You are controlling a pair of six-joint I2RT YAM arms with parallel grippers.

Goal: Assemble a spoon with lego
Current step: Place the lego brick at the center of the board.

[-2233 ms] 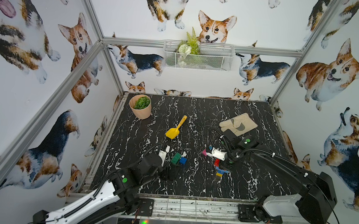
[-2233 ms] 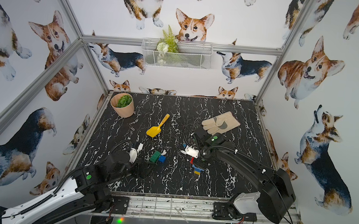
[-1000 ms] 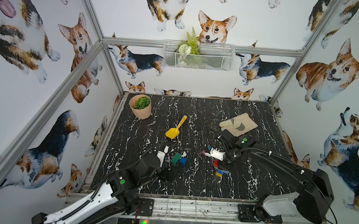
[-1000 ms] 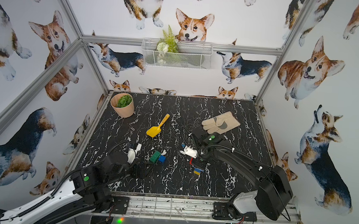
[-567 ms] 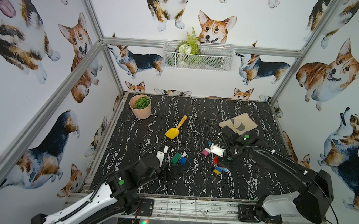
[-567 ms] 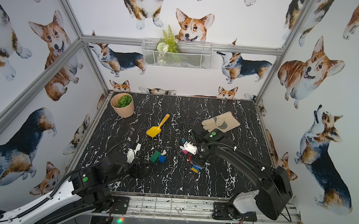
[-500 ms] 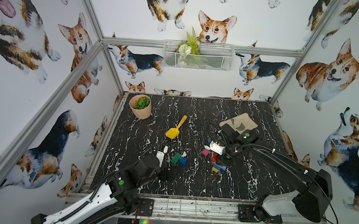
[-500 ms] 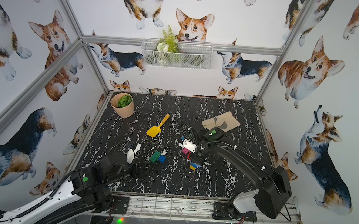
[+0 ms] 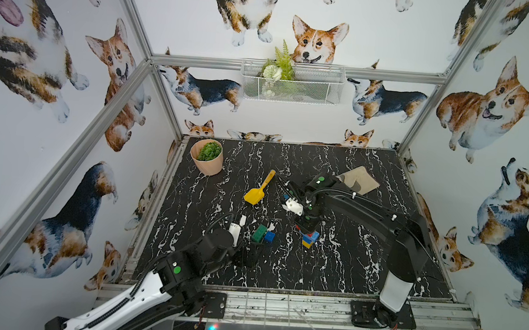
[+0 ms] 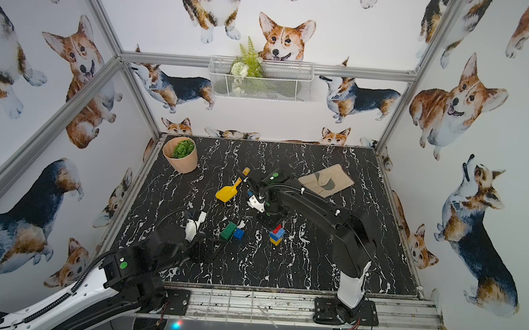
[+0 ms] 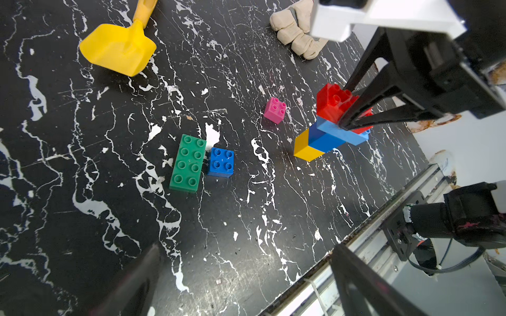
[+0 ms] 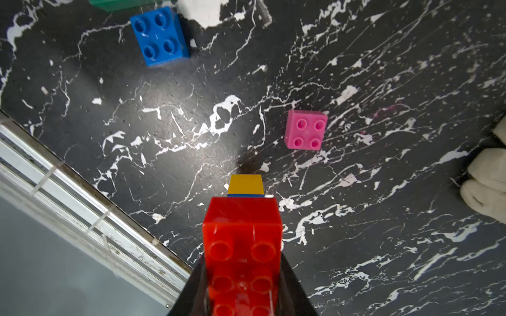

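— What carries it all?
— A black marble-look tabletop [image 9: 345, 271] veined in white. At its far left corner stands a peach round pot [image 9: 209, 167] holding a green plant. Far right lies a beige fabric glove [image 9: 361, 181], partly hidden by the right arm [image 9: 367, 210].
— And in the middle?
— A one-piece yellow plastic toy shovel [image 9: 255, 194], lying flat, scoop toward the near edge.
— The hands?
— The left hand [image 11: 246, 246] hangs over the near side of the loose bricks, its fingers wide apart with nothing between them. The right hand [image 11: 345, 124] points down, clamped on the red brick [image 12: 242, 232] that tops the part-built spoon [image 11: 323, 139]. That spoon is a stack of chunky plastic bricks: yellow lowest, then dark blue, light blue, red. It is right of centre and tilted. Whether the yellow end touches the tabletop I cannot tell.
— Loose pieces?
— A green eight-stud plastic brick [image 11: 187, 164] with a dark blue four-stud brick [image 11: 220, 162] just beside it, studs up, left of the spoon. A small pink four-stud brick [image 11: 274, 110] stands alone near the stack, not touching it.
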